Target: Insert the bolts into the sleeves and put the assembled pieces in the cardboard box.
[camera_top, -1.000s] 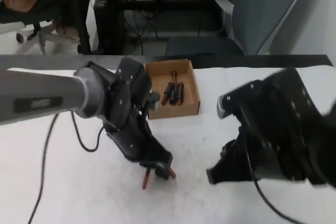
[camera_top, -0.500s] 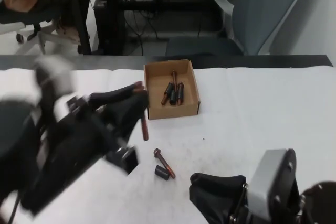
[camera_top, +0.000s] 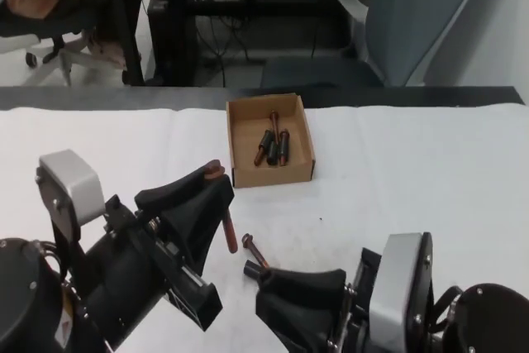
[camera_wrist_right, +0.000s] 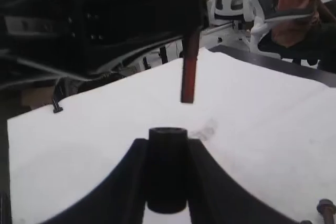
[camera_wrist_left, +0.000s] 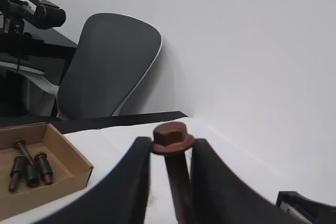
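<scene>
Left wrist view, rust-brown bolt [camera_wrist_left: 175, 167], flanged hex head

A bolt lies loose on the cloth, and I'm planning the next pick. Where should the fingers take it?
Probably the bare shank just below the head, coming straight down with the fingers closing across it: the loose bolt lies flat on the cloth, head toward the cardboard box, so its sides are free.
</scene>
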`<state>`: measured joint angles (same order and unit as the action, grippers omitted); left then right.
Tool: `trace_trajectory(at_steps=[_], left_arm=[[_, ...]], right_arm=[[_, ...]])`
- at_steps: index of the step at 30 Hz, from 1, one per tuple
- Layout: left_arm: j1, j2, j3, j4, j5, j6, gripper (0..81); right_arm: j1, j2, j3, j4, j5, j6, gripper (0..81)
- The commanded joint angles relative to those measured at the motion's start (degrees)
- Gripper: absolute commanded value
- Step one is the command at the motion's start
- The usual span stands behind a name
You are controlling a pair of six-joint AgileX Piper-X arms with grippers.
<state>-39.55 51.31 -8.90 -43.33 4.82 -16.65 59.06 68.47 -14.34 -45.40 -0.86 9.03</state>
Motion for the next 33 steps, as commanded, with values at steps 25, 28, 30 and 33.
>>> trace_trajectory(at_steps=[25,28,30,33], left_arm=[[-0.65,0.02,-0.33,-4.48,9.90,-6.20,1.8],[-0.65,0.02,-0.33,-4.48,9.90,-6.33,1.8],[-0.65,0.02,-0.33,-4.48,9.90,-6.33,1.8],[-0.65,0.02,-0.33,-4.48,9.90,-6.49,1.8]], right_arm=[[0.26,2.62,-1.18,-4.24,1.96,-1.80,0.6],[0.26,2.62,-1.18,-4.24,1.80,-1.80,0.6],[0.26,2.62,-1.18,-4.24,1.80,-1.80,0.6],[0.26,2.62,-1.18,-4.24,1.80,-1.80,0.6]])
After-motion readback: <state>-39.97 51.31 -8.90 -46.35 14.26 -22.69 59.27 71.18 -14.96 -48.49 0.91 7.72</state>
